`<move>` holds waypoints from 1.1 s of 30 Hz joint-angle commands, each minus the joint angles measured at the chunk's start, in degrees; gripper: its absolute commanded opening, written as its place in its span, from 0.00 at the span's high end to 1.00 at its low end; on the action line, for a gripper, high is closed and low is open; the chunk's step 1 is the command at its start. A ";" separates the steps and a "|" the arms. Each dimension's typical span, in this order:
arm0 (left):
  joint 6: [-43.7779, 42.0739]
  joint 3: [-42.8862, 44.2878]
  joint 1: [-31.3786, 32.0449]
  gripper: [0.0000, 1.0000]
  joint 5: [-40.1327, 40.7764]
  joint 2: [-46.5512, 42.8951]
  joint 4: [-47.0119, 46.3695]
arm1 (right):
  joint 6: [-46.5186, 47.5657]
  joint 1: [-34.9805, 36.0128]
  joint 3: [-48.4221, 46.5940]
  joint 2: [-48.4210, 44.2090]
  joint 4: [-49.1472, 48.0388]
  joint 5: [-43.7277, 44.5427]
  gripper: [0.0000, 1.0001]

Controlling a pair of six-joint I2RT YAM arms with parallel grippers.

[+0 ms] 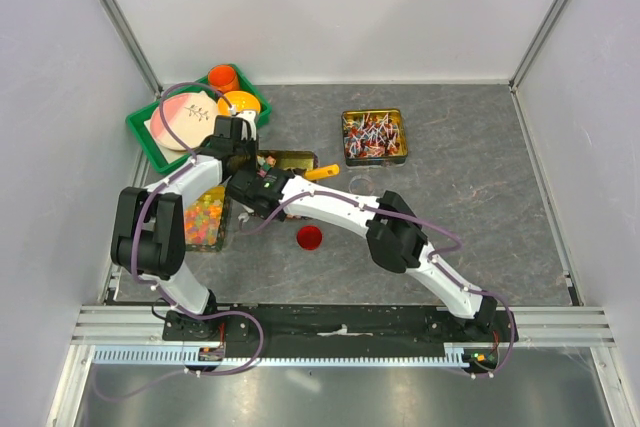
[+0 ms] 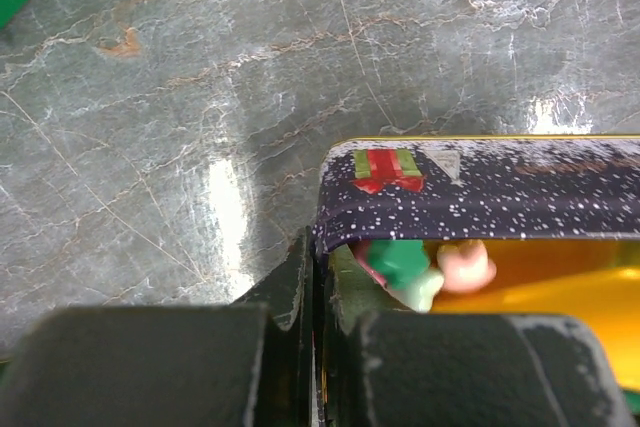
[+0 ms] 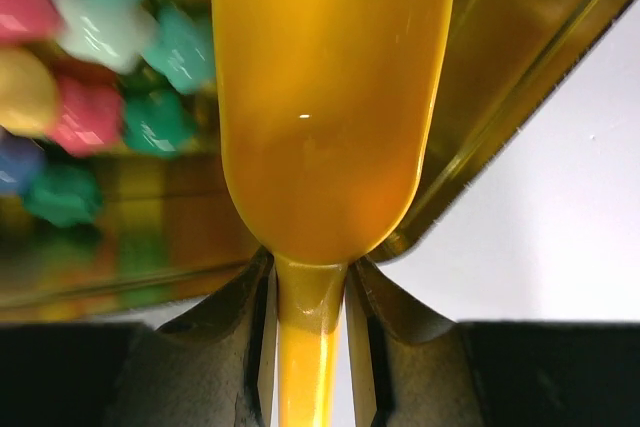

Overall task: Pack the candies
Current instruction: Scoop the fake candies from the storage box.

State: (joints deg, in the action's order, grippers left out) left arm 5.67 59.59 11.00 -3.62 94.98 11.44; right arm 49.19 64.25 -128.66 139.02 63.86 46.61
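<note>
The candies [image 3: 90,107] are small pink, green, yellow and blue star-like pieces lying in a gold tin [image 1: 290,159] with a dark speckled rim [image 2: 480,187]. A few candies [image 2: 405,265] show under that rim in the left wrist view. My left gripper [image 2: 320,282] is shut on the tin's wall at its left end. My right gripper [image 3: 310,297] is shut on the handle of a yellow scoop [image 3: 320,107], whose bowl hangs over the tin beside the candies. From above, both grippers meet at the tin, and the scoop [image 1: 322,172] pokes out to the right.
A tin of wrapped lollipops [image 1: 375,137] stands at the back right. A container of red-orange gummies [image 1: 205,222] sits to the left and a small red cup [image 1: 310,237] in front. A green tray [image 1: 150,142] with a plate, bowl and orange cup is at the back left.
</note>
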 commanded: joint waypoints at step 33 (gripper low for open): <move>1.27 8.43 -0.02 0.98 8.71 4.42 2.97 | -6.92 -1.76 1.83 -2.00 -3.04 -28.41 1.00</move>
State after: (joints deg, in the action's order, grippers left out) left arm 5.63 63.66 11.00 3.64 99.72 18.63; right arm 42.70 61.63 -126.80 138.72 58.22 27.40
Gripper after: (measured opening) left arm 0.041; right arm 0.349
